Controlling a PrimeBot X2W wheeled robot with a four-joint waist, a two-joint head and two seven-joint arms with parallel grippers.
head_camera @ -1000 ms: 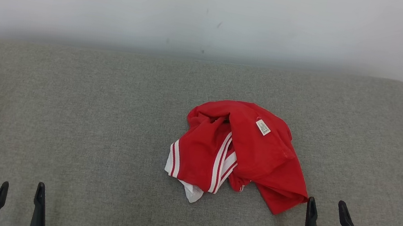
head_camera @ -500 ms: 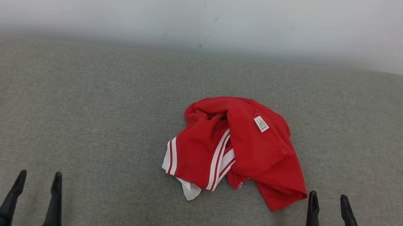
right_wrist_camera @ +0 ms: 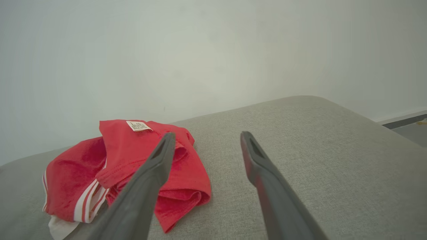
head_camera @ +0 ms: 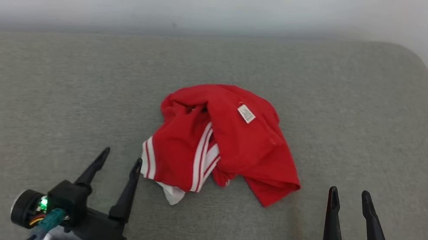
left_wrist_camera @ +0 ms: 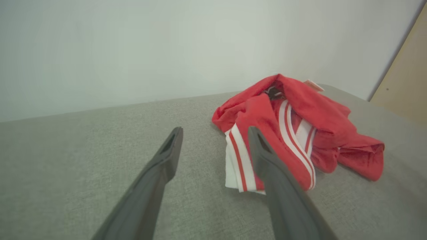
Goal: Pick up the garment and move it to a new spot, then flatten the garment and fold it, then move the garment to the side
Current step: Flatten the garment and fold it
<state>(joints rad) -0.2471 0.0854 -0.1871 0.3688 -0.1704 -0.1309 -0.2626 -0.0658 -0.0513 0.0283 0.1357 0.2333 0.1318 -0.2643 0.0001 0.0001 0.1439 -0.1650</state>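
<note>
head view: crumpled red fabric garment with white stripes (head_camera: 232, 141) lying mid grey upholstered surface (head_camera: 46, 99) | left gripper (head_camera: 122, 155) wide open, holding nothing; one fingertip (head_camera: 135, 172) just beside the garment's striped edge | right gripper (head_camera: 349, 191) spread too, empty; near its red corner

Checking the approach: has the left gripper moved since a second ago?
Yes: the left gripper has come forward and rightward, from well off, up to the garment, beside its striped edge.
</note>
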